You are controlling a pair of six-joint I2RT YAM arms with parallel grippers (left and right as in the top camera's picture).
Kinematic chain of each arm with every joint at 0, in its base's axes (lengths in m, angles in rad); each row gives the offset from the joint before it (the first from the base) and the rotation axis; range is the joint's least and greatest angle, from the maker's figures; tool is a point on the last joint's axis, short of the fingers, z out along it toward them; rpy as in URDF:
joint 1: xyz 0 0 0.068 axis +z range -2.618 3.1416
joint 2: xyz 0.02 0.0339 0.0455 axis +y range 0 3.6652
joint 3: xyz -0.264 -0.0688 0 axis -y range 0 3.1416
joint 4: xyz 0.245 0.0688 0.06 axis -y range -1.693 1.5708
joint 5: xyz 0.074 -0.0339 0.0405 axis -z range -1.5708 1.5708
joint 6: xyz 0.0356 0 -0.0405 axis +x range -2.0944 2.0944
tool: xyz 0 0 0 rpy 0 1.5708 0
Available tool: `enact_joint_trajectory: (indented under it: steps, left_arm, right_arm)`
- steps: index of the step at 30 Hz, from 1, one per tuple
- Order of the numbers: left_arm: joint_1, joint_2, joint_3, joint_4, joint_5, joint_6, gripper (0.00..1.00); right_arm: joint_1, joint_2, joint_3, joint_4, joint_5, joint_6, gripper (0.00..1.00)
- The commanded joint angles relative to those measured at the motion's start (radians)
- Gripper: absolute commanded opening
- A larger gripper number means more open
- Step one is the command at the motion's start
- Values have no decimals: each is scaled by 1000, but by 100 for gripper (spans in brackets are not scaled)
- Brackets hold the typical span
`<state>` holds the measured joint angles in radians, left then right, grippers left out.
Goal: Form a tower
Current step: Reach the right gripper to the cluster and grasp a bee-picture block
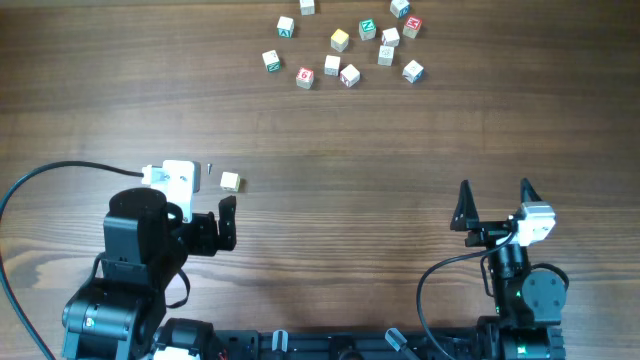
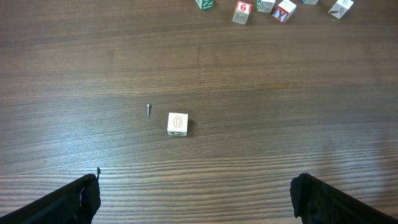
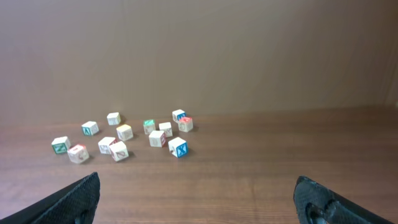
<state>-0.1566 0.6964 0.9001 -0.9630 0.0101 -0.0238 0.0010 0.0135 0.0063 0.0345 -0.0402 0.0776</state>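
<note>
One wide wooden desk (image 1: 350,130) carries everything. Next down in size are the two arms at its near edge, both tools released: the left tool (image 2: 196,183) has its jaws spread wide with nothing between them, and the right tool (image 1: 495,205) is likewise gaping and empty, parked well away from any cube. A dozen or so loose letter cubes (image 1: 350,45) lie scattered at the far side of the desk, all flat and none clearly on top of another. A lone cube (image 2: 177,123) with an O on its top face sits apart from that cluster, just ahead of the left tool and not touching it. Just beside it on its left lies a tiny screw (image 2: 148,110). No tower is visible in any view, so the stack isn't standing yet. The lone cube looks like the base or first block. Step in hand reads as early: base set down, second block not fetched. The next move probably calls for one tool to reach the far cluster and pick an outer cube with free sides. It would then carry it back and lower it square onto the O cube without nudging it. The cubes are small, so alignment will be fussy
</note>
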Motion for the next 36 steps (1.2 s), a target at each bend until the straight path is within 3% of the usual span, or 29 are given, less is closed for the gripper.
enact_joint_trajectory:
  steps: [1, 4, 9, 14, 20, 23, 25, 29, 33, 36]
  left_arm:
    - [4, 0, -2, 0, 16, -10, 100]
    - [4, 0, -2, 0, 16, -10, 100]
    - [4, 0, -2, 0, 16, -10, 100]
    - [4, 0, -2, 0, 16, -10, 100]
    - [4, 0, -2, 0, 16, -10, 100]
    - [4, 0, -2, 0, 16, -10, 100]
    - [4, 0, -2, 0, 16, -10, 100]
    - [4, 0, -2, 0, 16, -10, 100]
    - [4, 0, -2, 0, 16, -10, 100]
    - [4, 0, -2, 0, 16, -10, 100]
  right_arm:
    - [-5, -5, -1, -25, 24, -21, 100]
    - [-5, -5, -1, 28, -74, 27, 100]
    - [-5, 4, -1, 184, -155, -11, 100]
    - [-5, 206, 90, 176, -243, 4, 100]
    - [-5, 722, 584, -173, -265, -52, 100]
    - [-5, 898, 805, -380, -412, -48, 100]
    - [-5, 976, 848, -370, -535, 8, 100]
    - [-5, 1105, 848, -351, -590, 350, 100]
    - [38, 1244, 886, -291, -626, 320, 100]
    - [92, 1350, 1062, -425, -480, 284, 100]
